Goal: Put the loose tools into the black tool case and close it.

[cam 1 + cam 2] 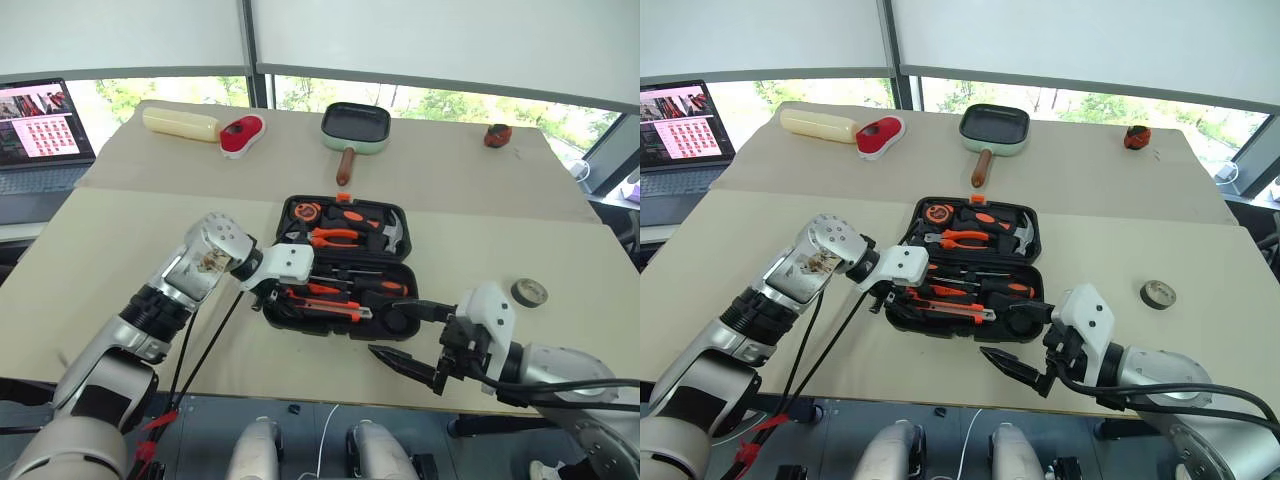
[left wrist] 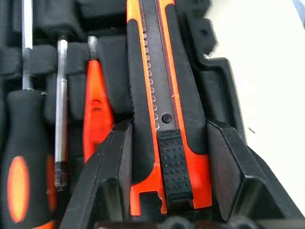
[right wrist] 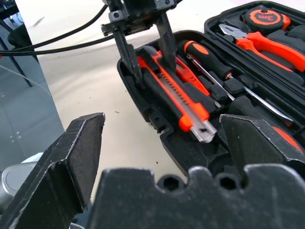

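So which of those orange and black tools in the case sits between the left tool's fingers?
The thick black-and-orange utility knife, in the near row of the black moulded tool case. The thin screwdrivers lie beside it, outside the fingers.

"3m" on the tape measure [image 3: 263,16]

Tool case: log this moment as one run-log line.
tool case: open | left gripper: jaws astride utility knife, seated in case | right gripper: open, empty | tape roll: on table
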{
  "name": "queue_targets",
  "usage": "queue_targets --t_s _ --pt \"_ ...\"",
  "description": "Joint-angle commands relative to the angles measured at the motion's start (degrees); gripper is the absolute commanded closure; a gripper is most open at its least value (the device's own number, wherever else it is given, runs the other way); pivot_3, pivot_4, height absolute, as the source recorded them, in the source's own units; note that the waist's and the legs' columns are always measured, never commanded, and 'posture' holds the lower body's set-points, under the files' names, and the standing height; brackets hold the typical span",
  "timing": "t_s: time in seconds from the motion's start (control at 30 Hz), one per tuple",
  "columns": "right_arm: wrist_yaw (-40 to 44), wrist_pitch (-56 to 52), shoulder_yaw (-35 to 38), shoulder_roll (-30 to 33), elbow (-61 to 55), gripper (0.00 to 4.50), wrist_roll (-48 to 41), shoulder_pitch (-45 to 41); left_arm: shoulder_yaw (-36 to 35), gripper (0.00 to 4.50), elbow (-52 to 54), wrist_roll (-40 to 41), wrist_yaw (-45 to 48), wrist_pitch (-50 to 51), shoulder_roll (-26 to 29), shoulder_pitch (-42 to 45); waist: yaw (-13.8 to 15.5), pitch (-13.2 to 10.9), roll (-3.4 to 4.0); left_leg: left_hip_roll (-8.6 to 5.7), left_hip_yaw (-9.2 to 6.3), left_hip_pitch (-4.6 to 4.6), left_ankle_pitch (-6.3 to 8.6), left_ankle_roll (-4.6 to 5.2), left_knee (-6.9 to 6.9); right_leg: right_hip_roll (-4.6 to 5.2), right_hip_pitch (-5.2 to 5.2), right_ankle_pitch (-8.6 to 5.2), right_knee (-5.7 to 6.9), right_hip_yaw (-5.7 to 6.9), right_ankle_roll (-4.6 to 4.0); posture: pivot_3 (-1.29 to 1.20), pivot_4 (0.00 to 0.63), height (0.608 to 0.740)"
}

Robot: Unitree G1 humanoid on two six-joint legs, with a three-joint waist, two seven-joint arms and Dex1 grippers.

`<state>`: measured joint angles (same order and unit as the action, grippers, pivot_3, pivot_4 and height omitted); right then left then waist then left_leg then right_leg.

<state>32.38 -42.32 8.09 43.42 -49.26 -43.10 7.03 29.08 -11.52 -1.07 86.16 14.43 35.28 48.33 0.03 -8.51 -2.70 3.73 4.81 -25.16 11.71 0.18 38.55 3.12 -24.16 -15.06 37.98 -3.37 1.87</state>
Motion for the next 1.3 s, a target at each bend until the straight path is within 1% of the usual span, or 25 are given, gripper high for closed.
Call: queue_targets --t_s 0.03,0.3,0.37,0.4,0.53,0.7,0.77,0.8,0.83,0.87,0.9,1.03,1.13,1.17,1.3 --pt "-1.07 1.25 1.72 -0.64 -2.66 0.00 -0.46 0.54 0.69 2.76 -2.08 -1.49 -0.12 -1.80 -1.44 1.29 0.22 0.01 0.01 0.00 -0.01 0.00 0.00 0.00 0.03 0.00 0.04 0.00 0.00 0.00 0.00 0.00 0.150 0.740" --pt "-1.75 1.72 1.95 -1.41 -2.74 0.00 -0.25 1.61 0.57 2.76 -2.92 -1.42 0.54 3.27 -4.53 2.67 0.67 0.01 0.02 -0.01 -0.04 -0.01 0.01 0.02 0.24 0.01 0.13 0.03 0.01 0.01 0.06 0.00 0.150 0.740" --pt "-1.89 1.69 1.79 -1.44 -2.57 0.00 -0.35 1.22 -0.15 1.75 -2.66 -0.72 1.09 5.04 -4.65 3.23 0.61 0.02 0.02 -0.01 -0.05 0.00 0.01 0.02 0.23 0.00 0.12 0.03 0.02 0.00 0.06 0.00 0.150 0.740" --pt "-1.91 1.72 1.67 -1.47 -2.47 0.00 -0.36 1.07 -0.80 1.46 -1.72 0.36 2.29 6.35 -4.16 3.46 0.56 0.01 0.02 -0.01 -0.05 0.00 0.01 0.02 0.23 0.00 0.12 0.03 0.02 0.00 0.06 0.00 0.150 0.740" --pt "-1.78 1.91 1.38 -1.54 -2.20 0.00 -0.28 0.97 -4.77 0.01 0.64 4.68 5.82 11.12 -0.85 5.09 0.30 0.01 0.03 0.00 -0.06 -0.04 0.02 0.03 0.21 -0.01 0.05 0.03 0.02 -0.01 0.06 0.00 0.150 0.740" --pt "-1.30 2.00 1.57 -1.40 -1.62 0.00 -0.31 0.82 -6.71 0.01 1.21 7.29 6.34 10.27 3.17 5.20 -0.03 0.01 0.03 0.02 -0.09 -0.05 0.02 0.03 0.20 -0.03 0.04 0.03 0.04 -0.01 0.05 0.00 0.150 0.740" --pt "-1.21 1.85 1.18 -1.38 -1.22 0.00 -0.26 0.14 -8.08 0.55 0.27 7.76 5.39 8.98 2.92 4.70 0.05 0.01 0.03 0.02 -0.09 -0.05 0.02 0.03 0.21 -0.03 0.04 0.03 0.04 -0.01 0.05 0.00 0.150 0.740" --pt "-1.14 1.77 0.97 -1.36 -0.99 0.00 -0.24 -0.27 -8.48 0.68 -0.27 7.66 4.96 7.12 2.70 4.16 0.21 0.01 0.03 0.01 -0.09 -0.05 0.02 0.03 0.22 -0.02 0.06 0.03 0.03 -0.01 0.06 0.00 0.150 0.740" --pt "-1.10 1.65 0.75 -1.37 -0.76 0.00 -0.28 -0.75 -8.53 0.92 -0.91 7.16 4.33 4.48 2.50 3.43 0.30 0.01 0.03 0.00 -0.09 -0.06 0.02 0.03 0.24 -0.01 0.06 0.03 0.03 0.00 0.06 0.00 0.150 0.740" --pt "-1.01 1.49 0.44 -1.35 -0.51 0.00 -0.33 -1.42 -8.56 1.45 -1.76 6.81 3.62 1.88 2.05 2.55 0.35 0.01 0.03 0.00 -0.08 -0.06 0.02 0.03 0.25 -0.01 0.07 0.03 0.02 0.00 0.06 0.00 0.150 0.740" --pt "-0.93 1.33 0.22 -1.33 -0.28 0.00 -0.41 -2.01 -8.65 1.73 -2.45 6.71 3.03 0.35 1.56 1.85 0.37 0.01 0.04 0.00 -0.07 -0.05 0.02 0.03 0.25 -0.01 0.08 0.03 0.02 0.00 0.06 0.00 0.150 0.740" --pt "-0.49 0.83 0.13 -0.88 0.49 0.00 -0.89 -3.59 -10.06 3.21 -3.38 9.11 2.36 -1.86 -0.86 -0.03 0.43 0.01 0.03 0.00 -0.07 -0.06 0.02 0.03 0.24 -0.01 0.06 0.04 0.03 -0.01 0.06 0.00 0.150 0.740" --pt "0.05 0.61 0.51 -0.29 0.86 0.00 -1.22 -4.00 -10.19 4.28 -1.77 10.48 2.91 -0.33 -0.96 -1.68 0.42 0.01 0.03 0.00 -0.07 -0.08 0.02 0.03 0.24 -0.01 0.05 0.04 0.03 -0.01 0.06 0.00 0.150 0.740" --pt "0.16 0.54 0.66 -0.15 0.94 0.00 -1.35 -4.07 -9.96 4.43 -1.48 10.26 2.77 -0.55 -0.78 -2.20 0.41 0.01 0.03 0.01 -0.07 -0.08 0.02 0.03 0.24 -0.02 0.04 0.04 0.03 -0.01 0.06 0.00 0.150 0.740" --pt "0.15 0.31 0.83 0.15 0.81 0.00 -1.77 -3.98 -8.45 4.43 -3.01 7.18 -0.46 -2.21 -1.15 -2.77 0.41 0.01 0.03 0.01 -0.07 -0.07 0.02 0.03 0.24 -0.02 0.06 0.04 0.03 -0.01 0.06 0.00 0.150 0.740"
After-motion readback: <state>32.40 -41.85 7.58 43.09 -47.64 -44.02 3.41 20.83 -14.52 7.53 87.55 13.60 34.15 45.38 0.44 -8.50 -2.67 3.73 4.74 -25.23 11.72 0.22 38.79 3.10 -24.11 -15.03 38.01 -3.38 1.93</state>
